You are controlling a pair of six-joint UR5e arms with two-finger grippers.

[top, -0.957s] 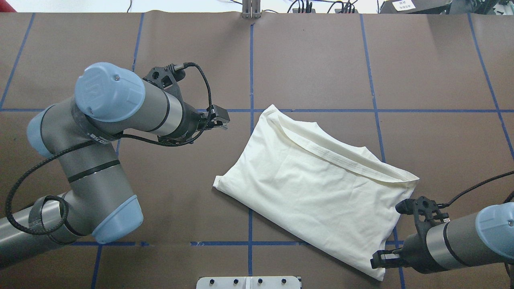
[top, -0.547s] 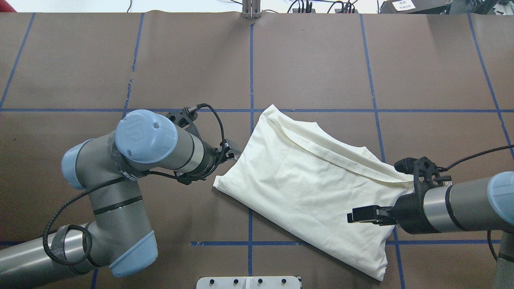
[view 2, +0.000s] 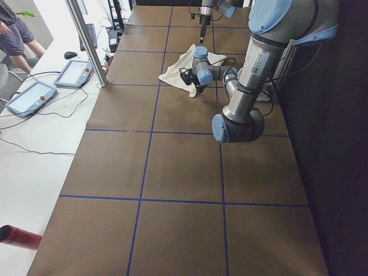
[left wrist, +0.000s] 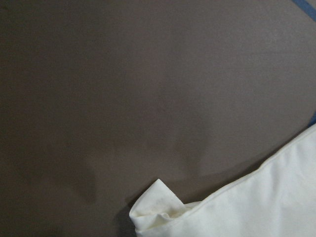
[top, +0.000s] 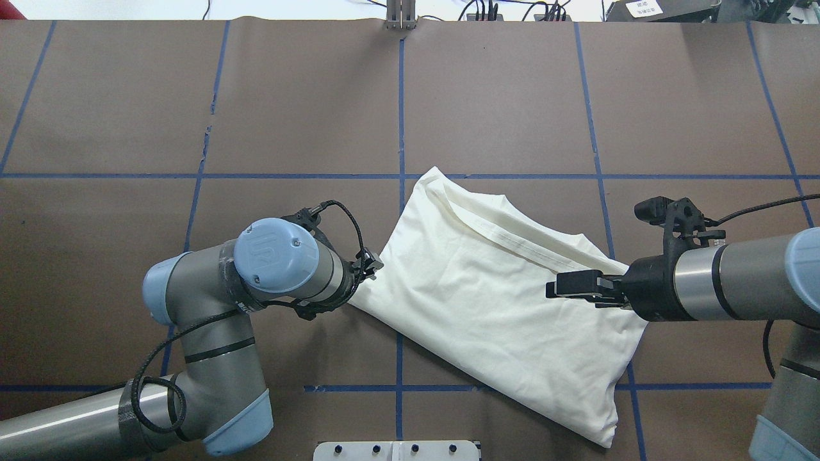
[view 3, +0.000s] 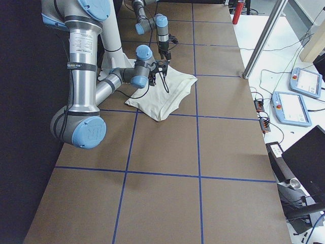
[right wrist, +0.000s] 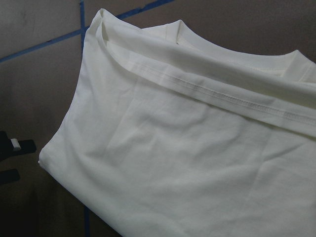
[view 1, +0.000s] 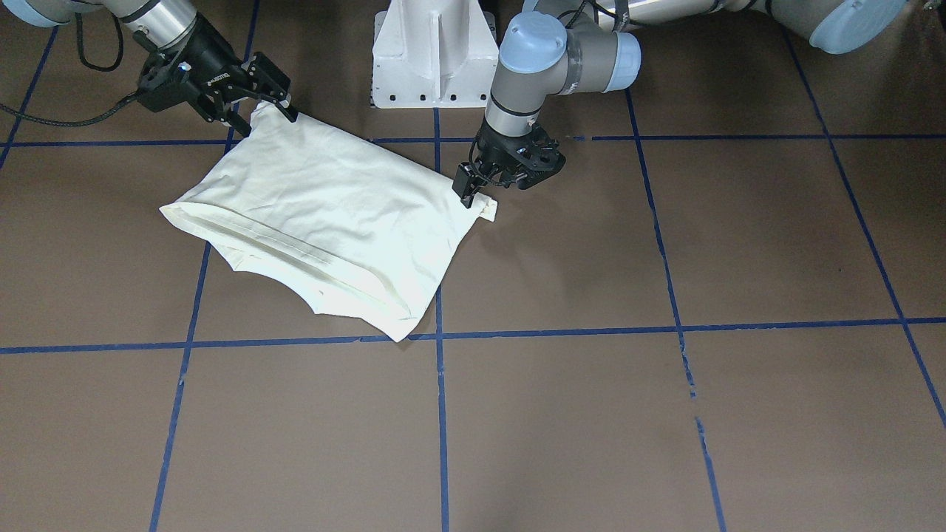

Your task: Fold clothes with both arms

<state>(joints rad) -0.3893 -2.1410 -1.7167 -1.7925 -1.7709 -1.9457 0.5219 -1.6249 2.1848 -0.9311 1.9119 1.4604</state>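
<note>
The clothes are a single cream shirt (top: 500,301) (view 1: 325,207), folded plain side up into a slanted rectangle on the brown table, with its hemmed edge on the far side. My left gripper (top: 371,264) (view 1: 473,193) is low at the shirt's left corner, which curls up in the left wrist view (left wrist: 158,207). The right wrist view shows its two fingers (right wrist: 12,145) apart at that corner. My right gripper (top: 554,289) (view 1: 266,122) hangs open above the shirt's right part and holds nothing. The print is hidden.
Blue tape lines (top: 400,96) divide the brown table cover into squares. The white pedestal base (view 1: 432,52) stands at the robot's edge. Beyond the far edge, a white bench holds teach pendants (view 3: 292,107) and cables. A person (view 2: 11,26) stands near it.
The left arm swung toward the robot and right, bringing its gripper down to the shirt's left corner. The right arm moved away from the near edge to above the shirt.
</note>
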